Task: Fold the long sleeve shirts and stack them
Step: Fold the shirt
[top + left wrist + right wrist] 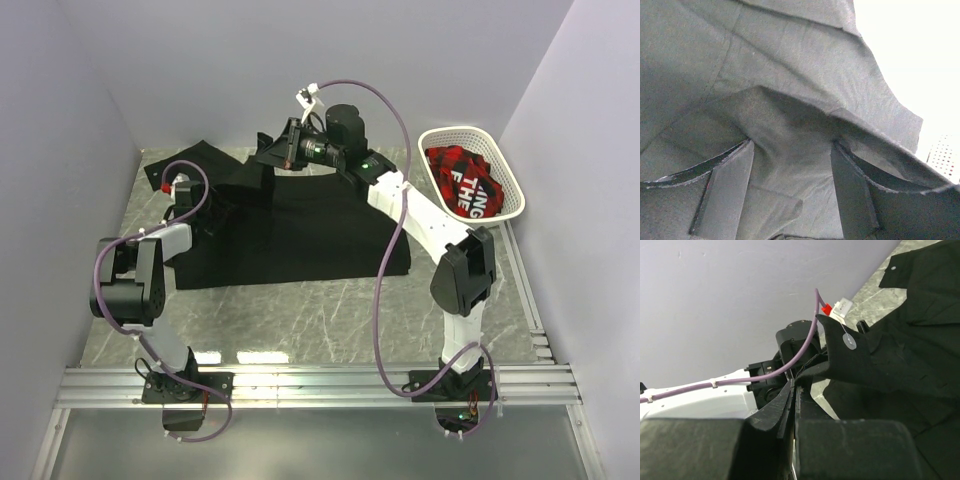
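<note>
Overhead view: the black shirt (300, 225) lies spread across the middle of the marble desk (300, 320), its near hem fairly straight and its left portion bunched towards the far-left corner. On my left side, the left gripper (195, 205) sits at the shirt's left edge. In the left wrist view, that gripper (790, 195) has its fingers (725, 195) spread apart, with dark cloth draped over them and sagging into the gap. I see no pinch on the fabric there. On my right side, the right arm reaches across the shirt to its far edge, where the right gripper (272, 152) holds a raised peak of cloth above the desk. In the right wrist view, the right gripper (794, 390) is pressed together on a fold of the black shirt (910, 355), and the fold rises from the fingertips as a stiff flap. A small white button (849, 342) shows on that flap. The rest of the garment lies on the marble surface beyond it. The white basket (470, 130) stands at the far-right corner of the desk, apart from the shirt. It contains a red plaid garment (455, 165) with white lettering.
</note>
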Controlling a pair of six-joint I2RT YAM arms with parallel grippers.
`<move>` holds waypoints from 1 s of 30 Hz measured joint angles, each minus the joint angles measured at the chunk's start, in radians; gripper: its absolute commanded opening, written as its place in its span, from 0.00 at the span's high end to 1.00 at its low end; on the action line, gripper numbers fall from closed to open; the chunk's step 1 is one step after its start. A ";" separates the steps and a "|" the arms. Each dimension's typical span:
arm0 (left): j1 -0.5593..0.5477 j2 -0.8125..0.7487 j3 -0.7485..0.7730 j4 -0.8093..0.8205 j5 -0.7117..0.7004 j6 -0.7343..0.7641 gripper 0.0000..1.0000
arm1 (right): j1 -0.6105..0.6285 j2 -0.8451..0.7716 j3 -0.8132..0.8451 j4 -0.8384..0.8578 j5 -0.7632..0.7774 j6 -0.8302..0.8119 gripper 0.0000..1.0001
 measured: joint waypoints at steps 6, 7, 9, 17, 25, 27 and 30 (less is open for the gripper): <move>0.000 0.023 0.000 0.026 -0.007 0.003 0.27 | -0.011 -0.047 -0.048 -0.052 0.003 -0.048 1.00; 0.000 0.025 0.000 0.024 -0.007 0.003 0.26 | -0.014 -0.053 -0.057 -0.060 0.003 -0.056 1.00; 0.000 0.026 0.000 0.020 -0.007 -0.005 0.23 | -0.022 -0.060 -0.074 -0.073 0.004 -0.073 1.00; 0.000 -0.005 -0.011 -0.057 -0.019 -0.053 0.17 | -0.040 -0.062 -0.156 -0.150 0.032 -0.142 1.00; 0.000 -0.184 -0.119 -0.172 -0.017 -0.112 0.17 | -0.049 -0.084 -0.206 -0.226 0.072 -0.218 1.00; 0.000 -0.252 -0.144 -0.216 -0.018 -0.114 0.17 | -0.051 -0.097 -0.214 -0.245 0.079 -0.231 1.00; 0.000 -0.362 -0.166 -0.282 -0.040 -0.110 0.18 | -0.053 -0.123 -0.229 -0.256 0.085 -0.247 1.00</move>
